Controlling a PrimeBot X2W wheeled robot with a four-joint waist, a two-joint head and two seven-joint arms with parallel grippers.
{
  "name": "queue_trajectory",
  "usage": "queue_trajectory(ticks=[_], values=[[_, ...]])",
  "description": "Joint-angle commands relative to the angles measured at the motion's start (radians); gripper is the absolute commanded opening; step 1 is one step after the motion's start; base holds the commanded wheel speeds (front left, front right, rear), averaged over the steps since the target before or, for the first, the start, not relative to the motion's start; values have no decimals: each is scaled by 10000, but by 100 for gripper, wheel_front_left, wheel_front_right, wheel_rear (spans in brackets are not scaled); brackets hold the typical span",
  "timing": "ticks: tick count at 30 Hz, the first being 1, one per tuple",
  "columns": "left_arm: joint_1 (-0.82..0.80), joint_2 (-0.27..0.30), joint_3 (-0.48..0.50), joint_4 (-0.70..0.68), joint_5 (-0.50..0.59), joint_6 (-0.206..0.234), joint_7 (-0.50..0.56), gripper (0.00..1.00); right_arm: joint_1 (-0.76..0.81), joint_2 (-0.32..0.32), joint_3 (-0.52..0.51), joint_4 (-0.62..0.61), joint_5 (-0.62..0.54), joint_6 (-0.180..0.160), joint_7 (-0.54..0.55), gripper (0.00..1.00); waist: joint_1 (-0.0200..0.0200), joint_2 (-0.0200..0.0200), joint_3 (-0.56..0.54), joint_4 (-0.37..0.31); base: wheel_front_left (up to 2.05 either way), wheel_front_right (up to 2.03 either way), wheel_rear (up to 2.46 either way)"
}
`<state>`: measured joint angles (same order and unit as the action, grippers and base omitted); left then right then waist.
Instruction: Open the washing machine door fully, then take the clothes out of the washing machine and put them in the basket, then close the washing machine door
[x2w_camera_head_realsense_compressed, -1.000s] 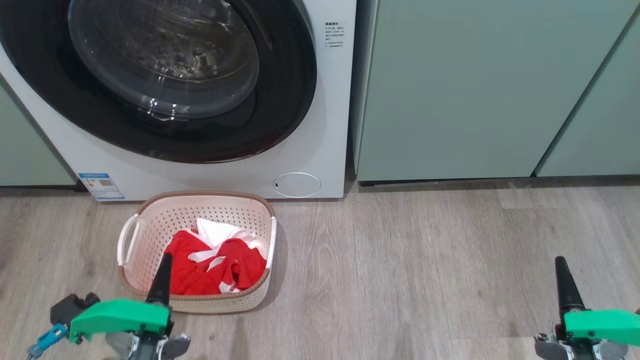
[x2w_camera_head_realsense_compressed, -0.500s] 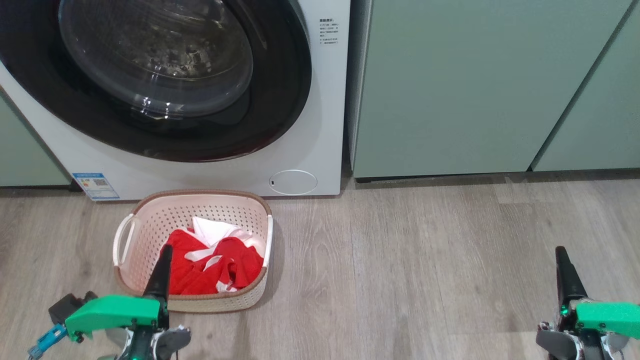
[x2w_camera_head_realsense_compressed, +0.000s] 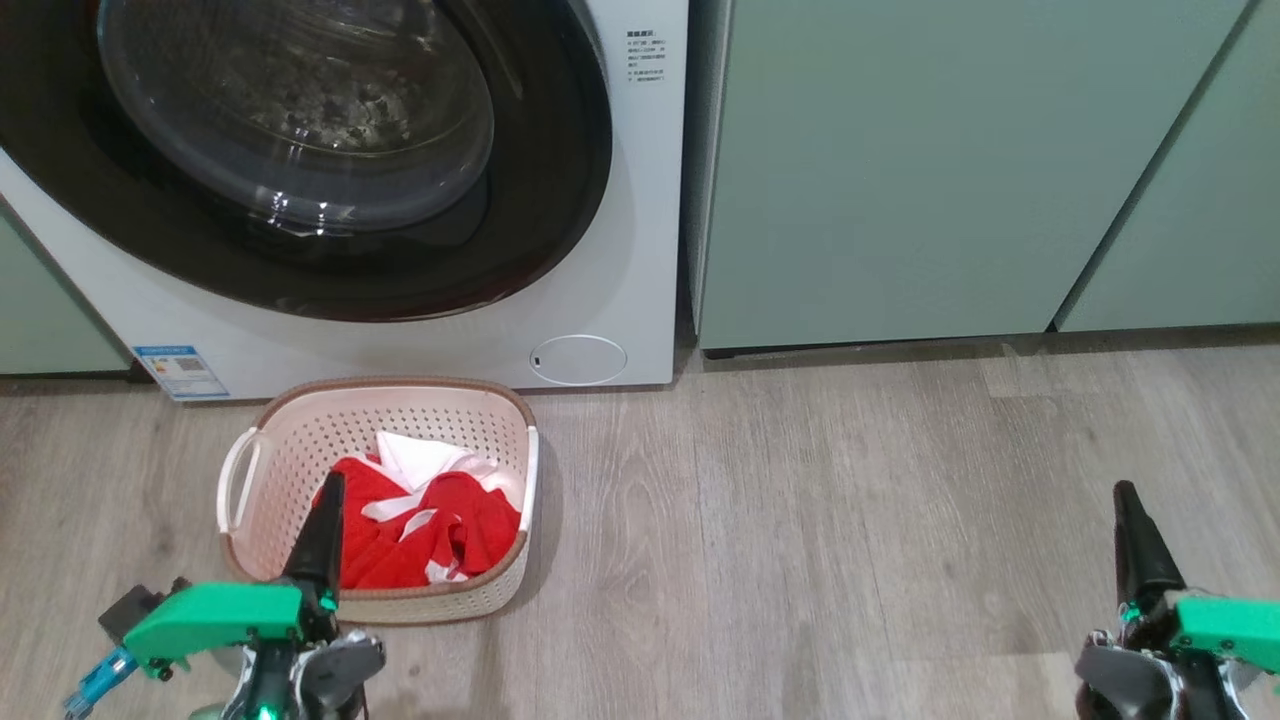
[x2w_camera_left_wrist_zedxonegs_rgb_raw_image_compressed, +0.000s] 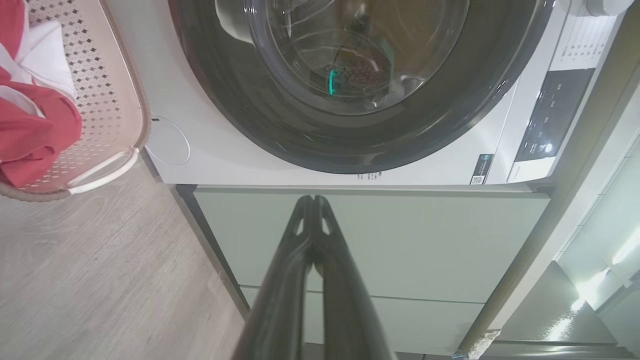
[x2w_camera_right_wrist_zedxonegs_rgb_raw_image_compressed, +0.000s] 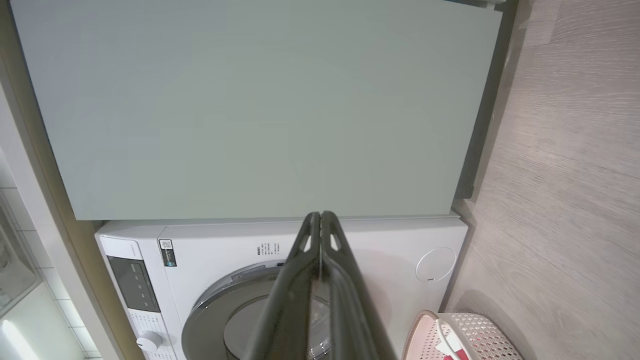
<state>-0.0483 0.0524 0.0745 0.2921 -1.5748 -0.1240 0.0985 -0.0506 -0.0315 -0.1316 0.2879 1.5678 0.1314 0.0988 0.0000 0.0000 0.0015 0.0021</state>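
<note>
Shifting slightly, the camera and both grippers move: left gripper (x2w_camera_head_realsense_compressed: 328, 488) pinched together and empty before the basket (x2w_camera_head_realsense_compressed: 400, 384), clothes (x2w_camera_head_realsense_compressed: 420, 540) lying inside it, washing machine door (x2w_camera_head_realsense_compressed: 560, 200) shut above, right gripper (x2w_camera_head_realsense_compressed: 1125, 495) likewise closed, idle; task looks complete.

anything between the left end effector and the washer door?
The basket, holding the clothes, stands on the floor below the washing machine door, just ahead of the left end effector. It sits low; in the left wrist view nothing covers the door.
</note>
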Motion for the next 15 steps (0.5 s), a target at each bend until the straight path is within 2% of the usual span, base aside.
queue_trajectory(ticks=[1,15], values=[[-594,-2,371,-433,-209,-66,110,0,-558,-185,182,-416,257,-7,103,0,0,0,7,-9,0,0,0],[-598,-22,396,-471,-337,-67,150,0,-574,-187,178,-431,408,-7,144,0,0,0,16,-21,0,0,0]])
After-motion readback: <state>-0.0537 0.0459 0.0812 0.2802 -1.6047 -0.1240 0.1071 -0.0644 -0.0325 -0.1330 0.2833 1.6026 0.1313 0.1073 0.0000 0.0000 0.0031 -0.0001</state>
